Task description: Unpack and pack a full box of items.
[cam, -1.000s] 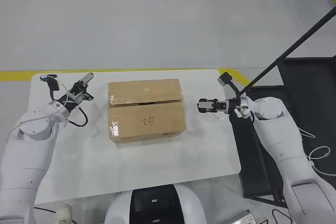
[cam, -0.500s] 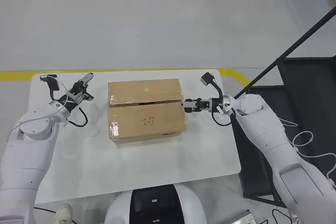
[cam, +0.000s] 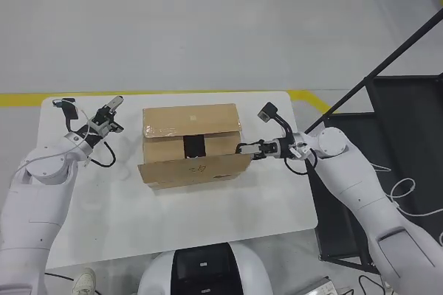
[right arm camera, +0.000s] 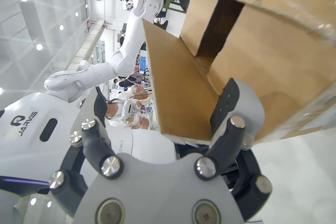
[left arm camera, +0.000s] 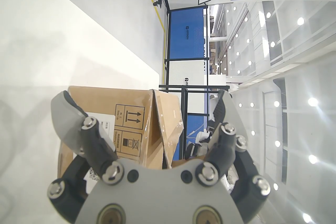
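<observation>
White table (cam: 207, 214), box (cam: 190, 118) lengthwise left-right

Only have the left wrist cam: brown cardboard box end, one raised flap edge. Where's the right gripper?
Observer: The right gripper is at the right end of the brown cardboard box, at the corner of its raised top flap.
Operator: Clamped on it?
Observer: No. Right wrist view: jaws open, one finger against the flap, the other clear.
Operator: Box open?
Observer: Partly. Top view shows a dark gap between the two top flaps; contents can't be told.
</observation>
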### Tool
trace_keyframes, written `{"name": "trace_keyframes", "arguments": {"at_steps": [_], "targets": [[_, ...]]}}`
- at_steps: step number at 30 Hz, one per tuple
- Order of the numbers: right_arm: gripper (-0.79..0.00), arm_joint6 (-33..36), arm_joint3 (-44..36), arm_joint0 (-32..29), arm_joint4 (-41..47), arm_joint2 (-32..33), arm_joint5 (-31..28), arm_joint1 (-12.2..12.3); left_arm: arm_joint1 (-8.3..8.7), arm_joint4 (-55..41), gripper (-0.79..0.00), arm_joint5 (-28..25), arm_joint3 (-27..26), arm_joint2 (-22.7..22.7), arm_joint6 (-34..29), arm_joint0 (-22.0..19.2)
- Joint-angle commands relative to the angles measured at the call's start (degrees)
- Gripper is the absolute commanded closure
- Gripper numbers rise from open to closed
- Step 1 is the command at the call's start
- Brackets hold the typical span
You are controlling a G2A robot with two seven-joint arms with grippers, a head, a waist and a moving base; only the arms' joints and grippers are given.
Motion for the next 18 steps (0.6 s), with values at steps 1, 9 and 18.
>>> {"name": "trace_keyframes", "arguments": {"at_steps": [1,9,18], "targets": [[-0.785,1.1,-3.0,-1.9,0.1,0.8,1.1,1.0,0.00,0.0,-0.785,0.0,0.0,0.0,0.0,0.0],[-0.785,2.0,-8.8,-7.0,-3.2,-0.4,2.0,3.7,0.00,0.0,-0.785,0.0,0.0,0.0,0.0,0.0],[-0.785,-0.6,-8.1,-8.0,-8.2,-6.3,-0.6,4.6,0.00,0.0,-0.785,0.0,0.0,0.0,0.0,0.0]]}}
